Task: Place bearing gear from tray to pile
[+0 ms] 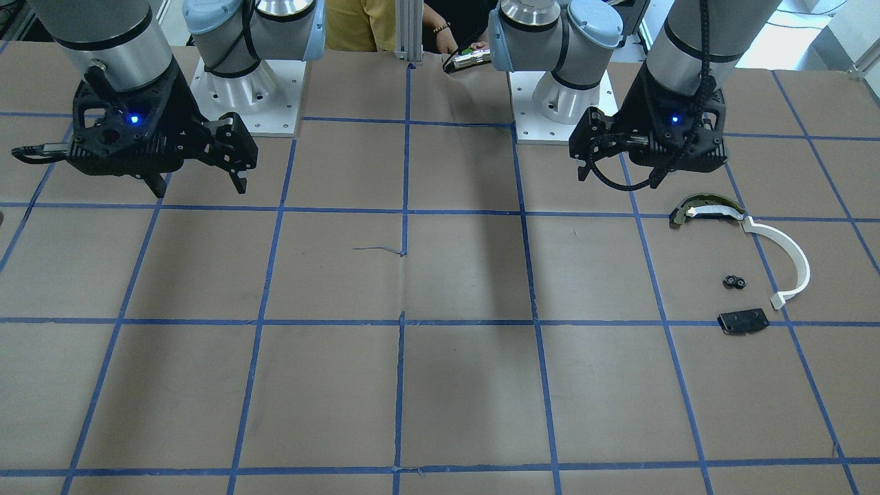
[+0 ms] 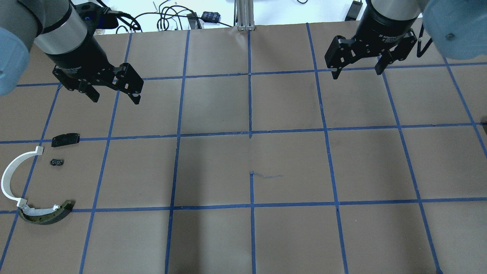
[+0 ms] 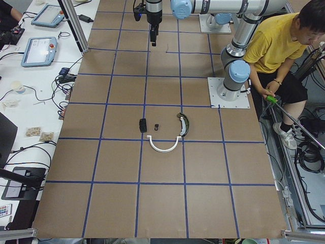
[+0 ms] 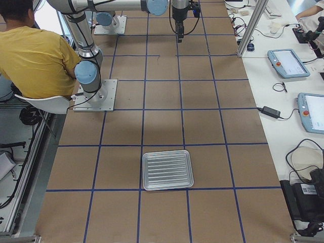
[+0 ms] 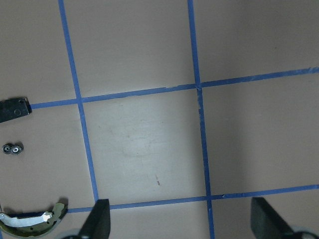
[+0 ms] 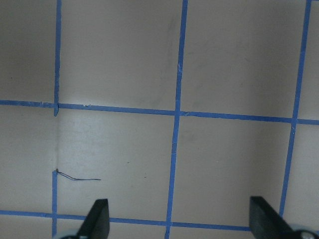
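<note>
The pile lies on the brown table: a white arc strip (image 2: 9,179), a dark olive curved piece (image 2: 45,216), a flat black plate (image 2: 66,139) and a small black bearing gear (image 2: 57,162) between them. The gear also shows in the left wrist view (image 5: 12,149) and the front view (image 1: 735,282). The silver ribbed tray (image 4: 167,169) looks empty. My left gripper (image 2: 115,98) is open and empty, raised beyond the pile. My right gripper (image 2: 357,72) is open and empty over bare table. Both wrist views show spread fingers (image 5: 97,221) (image 6: 97,219) with nothing between them.
Blue tape lines (image 2: 250,133) grid the table. A person in a yellow shirt (image 3: 284,46) sits behind the robot bases. Tablets (image 4: 288,63) and cables lie on the side bench beyond the table's far edge.
</note>
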Available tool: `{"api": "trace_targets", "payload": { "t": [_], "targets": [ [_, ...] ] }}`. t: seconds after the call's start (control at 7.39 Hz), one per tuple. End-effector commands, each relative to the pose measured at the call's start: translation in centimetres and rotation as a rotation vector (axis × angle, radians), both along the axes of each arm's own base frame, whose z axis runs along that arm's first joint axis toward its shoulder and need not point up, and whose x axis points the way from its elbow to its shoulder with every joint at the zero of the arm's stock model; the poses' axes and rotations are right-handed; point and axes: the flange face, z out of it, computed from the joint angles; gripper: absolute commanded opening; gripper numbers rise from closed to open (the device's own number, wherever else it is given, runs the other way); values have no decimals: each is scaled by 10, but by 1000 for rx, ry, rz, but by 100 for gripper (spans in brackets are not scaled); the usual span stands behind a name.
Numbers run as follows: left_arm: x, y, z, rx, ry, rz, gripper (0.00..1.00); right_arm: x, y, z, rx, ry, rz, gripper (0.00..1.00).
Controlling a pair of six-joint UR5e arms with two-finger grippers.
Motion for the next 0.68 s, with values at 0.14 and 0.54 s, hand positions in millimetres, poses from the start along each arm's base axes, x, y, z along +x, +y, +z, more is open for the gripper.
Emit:
{"api": "trace_targets", "payload": {
  "t": [0.14, 0.54],
  "targets": [
    [-6, 5, 0, 3, 41, -10, 100, -1, 1, -1, 4, 1, -3, 100],
    [-1, 6, -6, 18, 36, -1, 100, -1, 1, -1, 0, 2, -1, 100]
  ]
}}
